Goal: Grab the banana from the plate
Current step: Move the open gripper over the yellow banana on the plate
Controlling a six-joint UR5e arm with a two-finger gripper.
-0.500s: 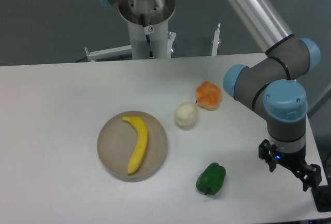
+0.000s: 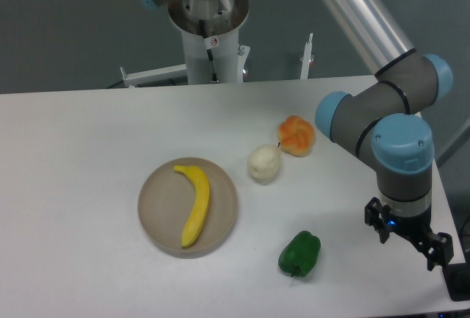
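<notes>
While the banana [image 2: 194, 204] lies curved across the plate [image 2: 156, 208], stem end toward the plate's far rim and tip near its close rim, nothing touches it. The plate rests flat on the white worktop [image 2: 73, 156]. To the right of the plate, just past its far right edge, sits a pale cream ball [image 2: 264, 164], and beyond that ball, further right of the plate, an orange fruit [image 2: 296, 135] lies close beside it, though I cannot tell whether the two touch. A green pepper [image 2: 299, 253] lies right of the plate on its near side, apart from its rim. The gripper [image 2: 407, 239] hangs well to the right of the plate, past the pepper, near the worktop's right edge; its jaws stand apart with nothing between them. The arm's base column [image 2: 209, 20] rises behind the worktop, beyond the plate.
</notes>
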